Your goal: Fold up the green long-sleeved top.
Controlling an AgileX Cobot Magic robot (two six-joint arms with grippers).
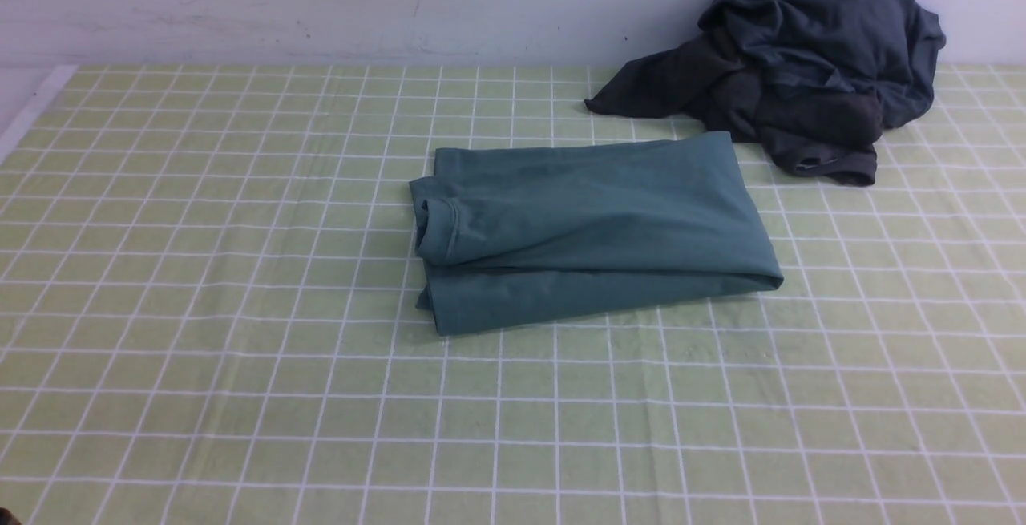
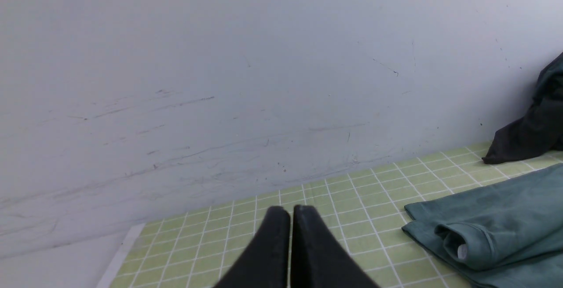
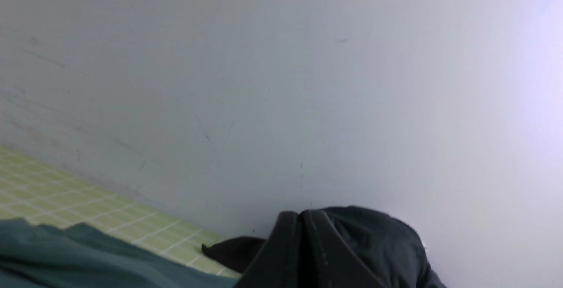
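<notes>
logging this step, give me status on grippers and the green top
Left gripper shut, empty. Right gripper shut, empty. Green top folded on table. Dark clothes pile behind, apart.

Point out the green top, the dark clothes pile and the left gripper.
green top (image 1: 593, 220): front view, middle of its folded upper layer.
dark clothes pile (image 1: 809, 60): front view, centre of the heap.
left gripper (image 2: 290, 213): left wrist view, between the shut fingertips.

Scuffed white wall (image 1: 321, 4), green checked tablecloth (image 1: 200, 308)
</notes>
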